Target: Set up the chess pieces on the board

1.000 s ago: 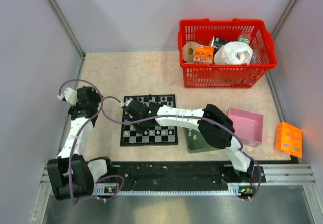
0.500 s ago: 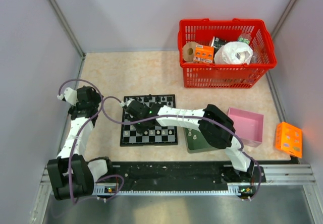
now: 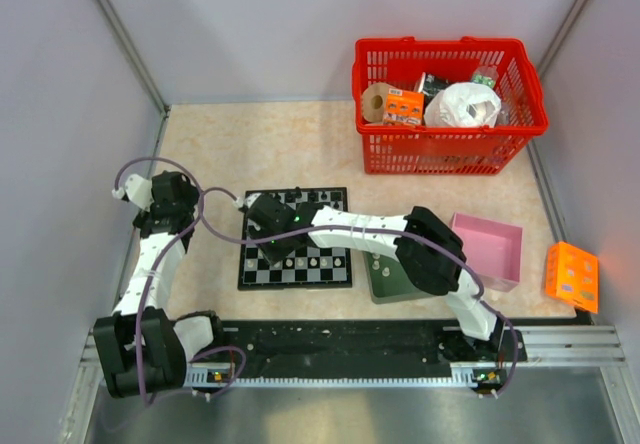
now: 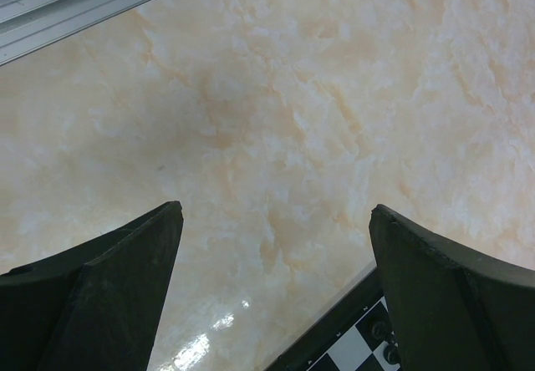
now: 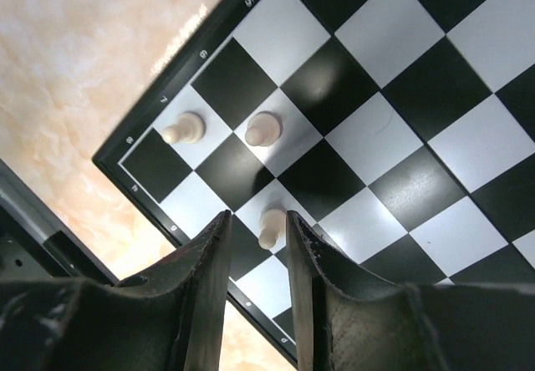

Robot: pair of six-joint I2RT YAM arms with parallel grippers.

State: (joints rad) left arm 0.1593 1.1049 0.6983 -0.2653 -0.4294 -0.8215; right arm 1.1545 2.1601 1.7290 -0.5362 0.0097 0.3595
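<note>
- The right fingers (image 5: 211, 258) are parted by a narrow gap, tips pointing down at the board (image 5: 393, 129).
- A whitish pawn (image 5: 269, 225) stands upright between these fingers. It is close to one finger and a sliver of space shows on the other side, so it is not clamped.
- That pawn stands on a white square one row in from the board's edge, near a corner.
- Just beyond the fingertips, two more whitish pawns (image 5: 262, 128) stand upright in different rows. One is on a white square; the other (image 5: 184, 127) sits on a white square too, nearest the corner.
- The squares further ahead of the right fingers are bare.
- The left fingers (image 4: 125, 279) are spread wide with nothing between them, only the bare marbled table (image 4: 276, 95).
- A corner of the board lies just beside the inner left finger, with a couple of black pieces (image 4: 380, 331) on it.
- From above, the left fingers sit off the board's left side, apart from it, while the right arm reaches across the board.
- A red basket (image 3: 450, 154) of odds and ends stands well away from both sets of fingers, at the far side of the table.
</note>
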